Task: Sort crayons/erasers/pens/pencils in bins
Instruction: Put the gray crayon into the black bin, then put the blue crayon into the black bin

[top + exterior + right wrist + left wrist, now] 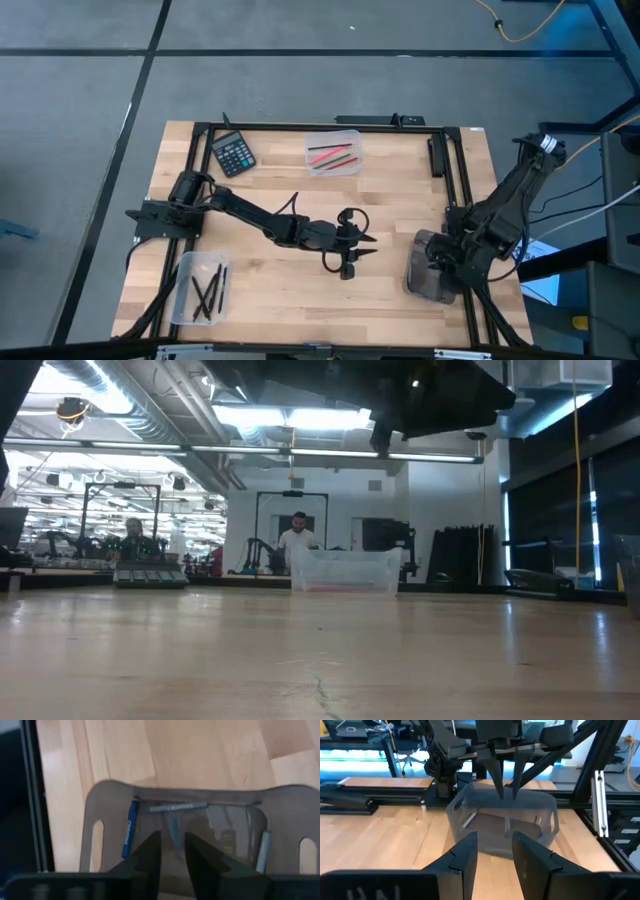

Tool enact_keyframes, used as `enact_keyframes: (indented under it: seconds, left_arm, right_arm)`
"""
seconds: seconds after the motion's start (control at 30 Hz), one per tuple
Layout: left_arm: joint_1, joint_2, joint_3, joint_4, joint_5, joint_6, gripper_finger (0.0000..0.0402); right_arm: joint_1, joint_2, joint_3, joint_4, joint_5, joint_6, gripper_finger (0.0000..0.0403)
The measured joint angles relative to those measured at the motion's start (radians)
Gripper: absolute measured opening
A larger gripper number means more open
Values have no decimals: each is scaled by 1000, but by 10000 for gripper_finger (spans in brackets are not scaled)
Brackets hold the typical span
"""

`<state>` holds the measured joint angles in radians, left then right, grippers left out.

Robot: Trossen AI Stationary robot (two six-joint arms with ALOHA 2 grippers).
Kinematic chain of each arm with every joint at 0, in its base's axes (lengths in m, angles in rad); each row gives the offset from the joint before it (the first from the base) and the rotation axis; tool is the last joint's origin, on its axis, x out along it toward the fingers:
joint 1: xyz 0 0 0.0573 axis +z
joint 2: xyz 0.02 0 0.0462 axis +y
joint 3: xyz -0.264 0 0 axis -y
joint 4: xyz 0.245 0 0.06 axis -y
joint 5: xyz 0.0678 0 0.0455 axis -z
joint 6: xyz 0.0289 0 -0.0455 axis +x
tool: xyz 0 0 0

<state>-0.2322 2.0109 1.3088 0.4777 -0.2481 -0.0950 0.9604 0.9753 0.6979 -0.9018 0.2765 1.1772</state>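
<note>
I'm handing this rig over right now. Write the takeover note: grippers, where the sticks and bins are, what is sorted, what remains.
Right gripper: above the smoky dark bin at the table's right edge, jaws a narrow gap apart, nothing seen between them.
Left gripper: mid-table, open, empty, pointing toward that bin.
Smoky bin: holds blue and grey crayons.
Clear bin at the far edge: red, pink and green sticks.
Clear bin at the near left: black sticks.
Calculator: far left of the table, untouched.
Done: all visible sticks are in bins; none visible loose on the table.
Left: pull the right arm back from the bin.
</note>
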Motion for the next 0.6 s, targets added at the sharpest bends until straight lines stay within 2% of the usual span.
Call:
enact_keyframes:
  seconds: [0.17,0.37,0.47,0.53,0.6]
  left_arm:
    - [-7,0,0,-46,-3,-5,114]
    - [-35,-1,1,-76,2,-9,114]
    - [-76,-47,0,-272,61,-18,114]
    - [-112,-96,4,-418,98,-75,114]
    - [-152,-133,5,-492,120,-157,114]
  right_arm:
    - [0,13,0,-16,-32,-6,149]
    - [-1,10,13,-38,80,-101,171]
    - [-2,9,48,-96,120,-141,172]
    - [-2,9,77,-132,170,-164,172]
    - [-2,6,99,-139,236,-193,172]
